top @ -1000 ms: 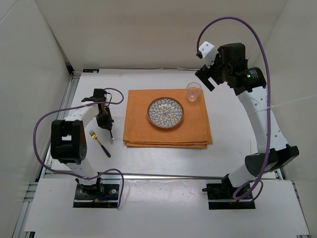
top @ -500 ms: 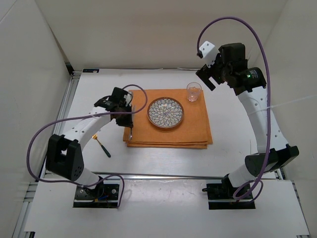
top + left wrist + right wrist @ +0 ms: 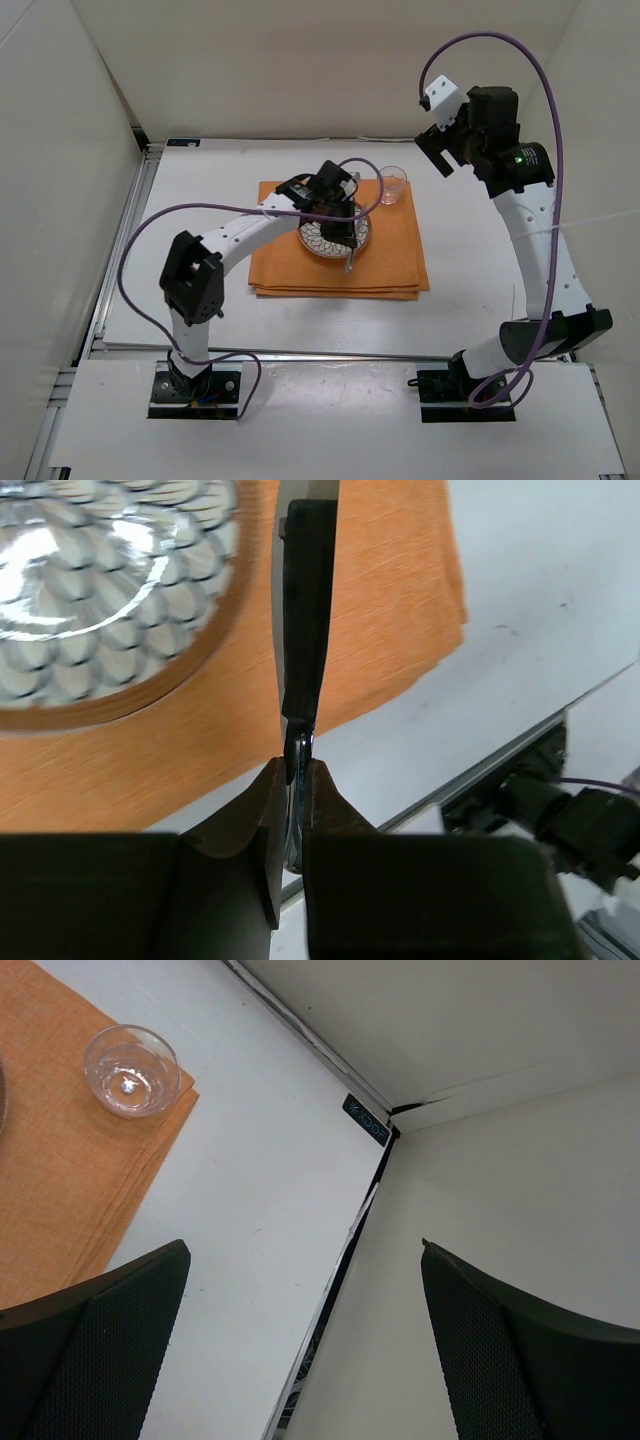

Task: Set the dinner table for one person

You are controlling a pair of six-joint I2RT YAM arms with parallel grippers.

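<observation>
Top external view shows the white worktop filling the walled bay, with an orange placemat at its middle carrying a patterned plate and a small clear glass at the mat's far right corner. The left pincer hangs over the plate, clamped narrow on a silver knife that points down toward the plate's right rim. From the left wrist view the grip sits on the thin metal handle, with the blade reaching out beyond it. The right pincer stands wide with nothing in it, raised near the far right corner. The utensil looks light, stiff and smooth, so it may pivot in so slim a grip. The worktop is hard and flat, so lower the piece gently beside the plate.
</observation>
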